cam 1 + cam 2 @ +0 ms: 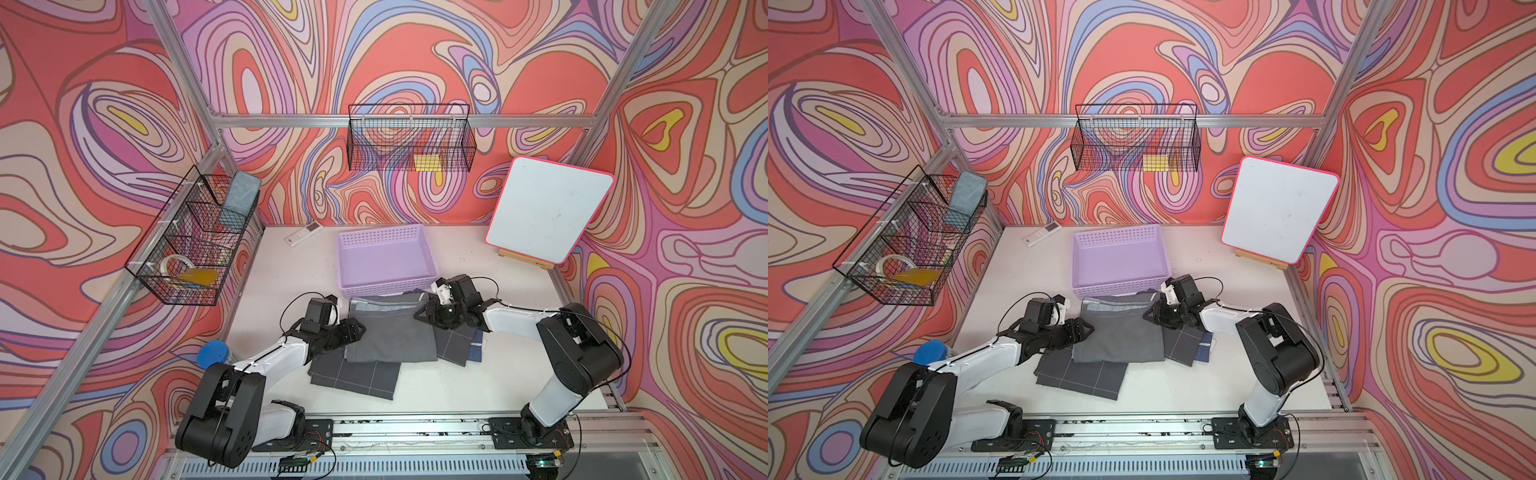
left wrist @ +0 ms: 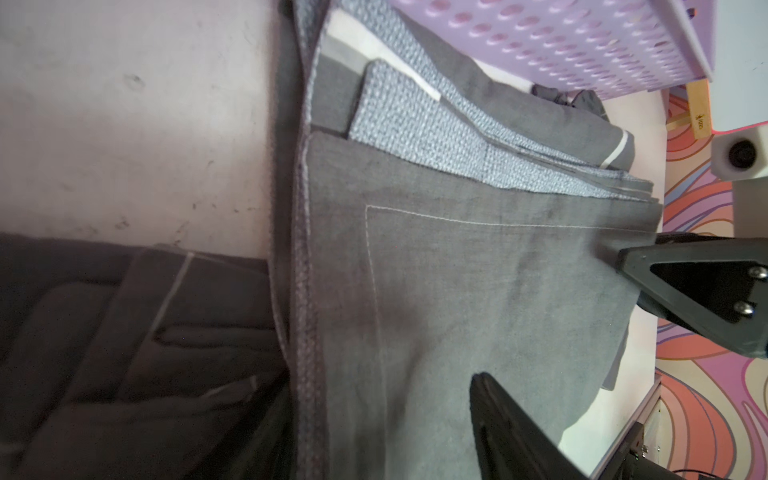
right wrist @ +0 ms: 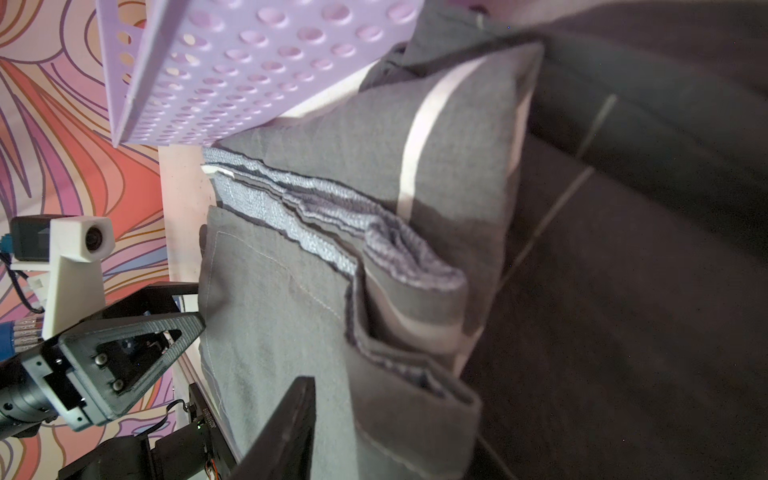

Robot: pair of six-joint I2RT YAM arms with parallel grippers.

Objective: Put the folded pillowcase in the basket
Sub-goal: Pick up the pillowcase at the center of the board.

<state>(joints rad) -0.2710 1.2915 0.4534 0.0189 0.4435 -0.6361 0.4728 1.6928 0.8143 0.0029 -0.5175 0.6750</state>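
Observation:
The folded pillowcase (image 1: 390,332) (image 1: 1119,334) is plain grey and lies flat on the table, just in front of the lilac basket (image 1: 386,286) (image 1: 1117,286). The basket has nothing in it. My left gripper (image 1: 358,328) (image 1: 1086,328) is open at the pillowcase's left edge. One of its fingers (image 2: 507,424) is over the cloth (image 2: 478,291) and the other is hidden beneath. My right gripper (image 1: 419,313) (image 1: 1148,313) is open at the far right corner. Its upper finger (image 3: 291,415) is above the fabric (image 3: 270,311) and the lower one is hidden.
Dark checked cloths (image 1: 357,376) (image 1: 453,345) and a blue cloth (image 1: 478,347) lie under and beside the pillowcase. A whiteboard (image 1: 548,208) leans at the back right and a remote (image 1: 302,233) lies at the back. A blue lid (image 1: 212,353) sits left. Black wire baskets (image 1: 409,141) (image 1: 195,245) hang on the walls.

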